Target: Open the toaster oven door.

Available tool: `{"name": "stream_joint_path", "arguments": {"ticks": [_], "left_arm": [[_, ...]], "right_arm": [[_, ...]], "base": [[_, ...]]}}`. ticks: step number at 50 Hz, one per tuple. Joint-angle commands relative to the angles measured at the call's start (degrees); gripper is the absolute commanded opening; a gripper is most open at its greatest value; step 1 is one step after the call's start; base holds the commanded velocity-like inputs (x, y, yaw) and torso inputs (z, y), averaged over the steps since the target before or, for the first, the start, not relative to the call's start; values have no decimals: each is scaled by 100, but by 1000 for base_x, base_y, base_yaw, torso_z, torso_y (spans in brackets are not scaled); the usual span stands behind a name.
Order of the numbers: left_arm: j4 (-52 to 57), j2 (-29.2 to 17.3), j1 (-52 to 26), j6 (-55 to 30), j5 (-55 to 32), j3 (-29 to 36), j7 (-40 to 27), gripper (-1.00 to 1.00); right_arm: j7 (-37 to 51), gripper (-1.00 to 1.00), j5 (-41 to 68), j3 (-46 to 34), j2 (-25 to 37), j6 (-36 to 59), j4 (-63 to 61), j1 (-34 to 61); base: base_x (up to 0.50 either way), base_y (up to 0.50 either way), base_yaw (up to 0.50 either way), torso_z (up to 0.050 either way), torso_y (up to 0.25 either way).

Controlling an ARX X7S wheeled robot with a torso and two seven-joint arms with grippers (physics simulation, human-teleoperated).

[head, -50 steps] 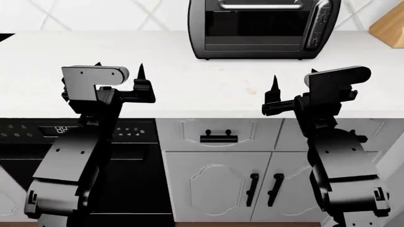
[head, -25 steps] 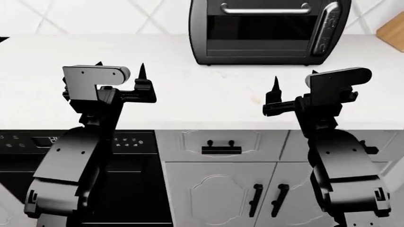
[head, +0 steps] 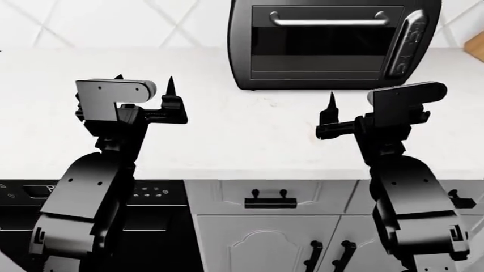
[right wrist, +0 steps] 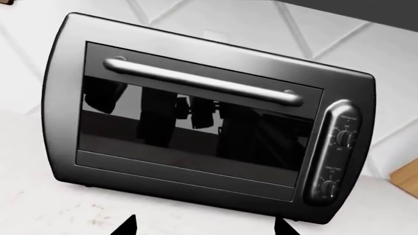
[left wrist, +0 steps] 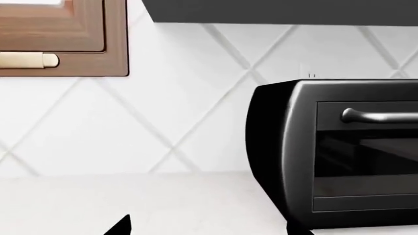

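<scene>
The left gripper [head: 144,90] hangs over the white counter [head: 242,130] with its two pointed fingertips spread apart, nothing between them and nothing touching them. The right gripper [head: 352,101] is held the same way: in its own wrist view two dark tips [right wrist: 124,226] stand well apart, empty, with bare counter between them. Both grippers sit on the near side of the toaster oven [head: 332,42], well apart from it, the left one off toward its left and the right one roughly in line with its knob column.

The toaster oven stands at the back of the counter against the diamond-tiled wall [head: 113,22]. It is a glossy black and dark-silver box with rounded sides. The toaster oven door [right wrist: 196,122] is shut, flush with the frame (its dark glass mirrors the robot's arms), and a horizontal silver bar handle [right wrist: 202,81] runs along its upper edge. A column of knobs [right wrist: 336,156] sits to the right of the door.

The oven faces the robot squarely, door forward, with its long axis running left to right along the wall. Below the counter edge, grey cabinet doors [head: 264,243] and a black dishwasher [head: 147,198] show.
</scene>
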Motion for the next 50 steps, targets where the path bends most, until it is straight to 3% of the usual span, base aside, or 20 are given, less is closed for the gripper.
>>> {"name": "stream_joint_path", "arguments": {"ticks": [1, 42, 50], "left_arm": [[-13, -18, -3, 17, -23, 31, -21, 100], [-3, -80, -16, 52, -99, 130, -108, 100], [-26, -95, -15, 67, -122, 142, -112, 100]], "right_arm": [[16, 100, 34, 9, 19, 7, -9, -3], [76, 100, 90, -19, 84, -48, -13, -55], [-202, 100, -586, -774, 712, 336, -397, 76]], "base": [[234, 8, 0, 0, 0], [217, 10, 0, 0, 0], [0, 0, 0, 0, 0]]}}
